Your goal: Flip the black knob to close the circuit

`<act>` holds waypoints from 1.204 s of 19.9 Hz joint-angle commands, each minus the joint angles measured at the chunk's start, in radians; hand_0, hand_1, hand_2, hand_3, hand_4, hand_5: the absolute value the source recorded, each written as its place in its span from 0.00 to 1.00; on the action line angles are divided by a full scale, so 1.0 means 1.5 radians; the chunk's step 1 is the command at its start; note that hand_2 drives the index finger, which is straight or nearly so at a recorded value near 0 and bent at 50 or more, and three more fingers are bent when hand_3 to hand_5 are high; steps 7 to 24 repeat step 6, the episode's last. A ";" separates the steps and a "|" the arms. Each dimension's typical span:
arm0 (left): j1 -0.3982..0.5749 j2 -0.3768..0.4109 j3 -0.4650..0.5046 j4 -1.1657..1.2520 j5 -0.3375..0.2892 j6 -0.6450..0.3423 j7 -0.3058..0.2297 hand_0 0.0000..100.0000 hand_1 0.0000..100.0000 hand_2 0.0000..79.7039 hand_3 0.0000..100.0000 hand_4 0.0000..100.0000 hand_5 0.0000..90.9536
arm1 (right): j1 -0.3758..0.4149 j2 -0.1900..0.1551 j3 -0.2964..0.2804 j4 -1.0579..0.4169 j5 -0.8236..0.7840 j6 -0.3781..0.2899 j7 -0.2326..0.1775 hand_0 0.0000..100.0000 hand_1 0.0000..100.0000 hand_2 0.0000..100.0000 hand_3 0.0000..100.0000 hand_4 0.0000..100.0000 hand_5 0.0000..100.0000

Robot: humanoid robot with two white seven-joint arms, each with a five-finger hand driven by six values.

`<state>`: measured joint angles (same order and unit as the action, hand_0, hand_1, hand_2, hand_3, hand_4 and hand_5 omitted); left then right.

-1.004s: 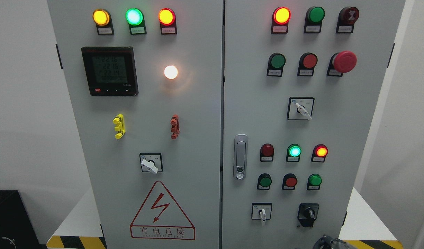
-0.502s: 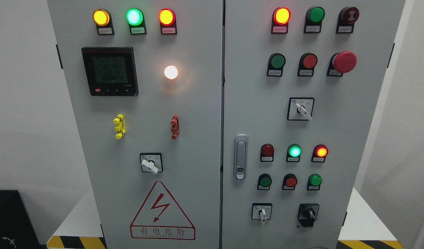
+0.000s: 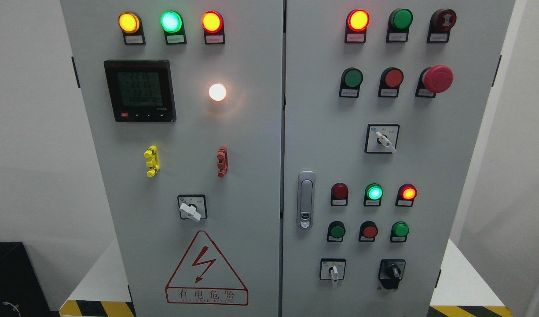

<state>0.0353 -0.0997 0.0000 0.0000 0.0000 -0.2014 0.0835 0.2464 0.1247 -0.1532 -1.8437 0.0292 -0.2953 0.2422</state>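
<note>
The black knob [image 3: 391,273] sits at the lower right of the grey cabinet's right door [image 3: 331,145], its handle pointing roughly straight down. Just left of it is a small white selector switch [image 3: 333,270]. Above them, a dark red lamp [image 3: 339,191], a lit green lamp [image 3: 374,192] and a lit red lamp [image 3: 408,193] stand in a row. Neither of my hands shows in the head view.
The left door carries a digital meter [image 3: 140,90], a lit white lamp [image 3: 217,92], yellow [image 3: 151,160] and red [image 3: 222,161] clips, a white selector [image 3: 191,210] and a warning triangle [image 3: 205,270]. A red emergency button [image 3: 437,79] and door handle [image 3: 305,199] sit on the right door.
A dark part of my right hand at the bottom edge, under the black knob, dropped out of view. The knob and lamps look unchanged.
</note>
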 commanded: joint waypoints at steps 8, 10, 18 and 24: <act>0.000 0.000 -0.013 0.014 -0.014 0.000 0.001 0.00 0.00 0.00 0.00 0.00 0.00 | 0.011 -0.002 0.002 0.009 -0.051 -0.002 0.004 0.00 0.08 0.00 0.00 0.00 0.00; 0.000 0.000 -0.013 0.014 -0.014 0.000 0.001 0.00 0.00 0.00 0.00 0.00 0.00 | 0.011 -0.002 0.002 0.009 -0.051 -0.002 0.004 0.00 0.08 0.00 0.00 0.00 0.00; 0.000 0.000 -0.013 0.014 -0.014 0.000 0.001 0.00 0.00 0.00 0.00 0.00 0.00 | 0.011 -0.002 0.002 0.009 -0.051 -0.002 0.004 0.00 0.08 0.00 0.00 0.00 0.00; 0.000 0.000 -0.013 0.014 -0.014 0.000 0.001 0.00 0.00 0.00 0.00 0.00 0.00 | 0.011 -0.002 0.002 0.009 -0.051 -0.002 0.004 0.00 0.08 0.00 0.00 0.00 0.00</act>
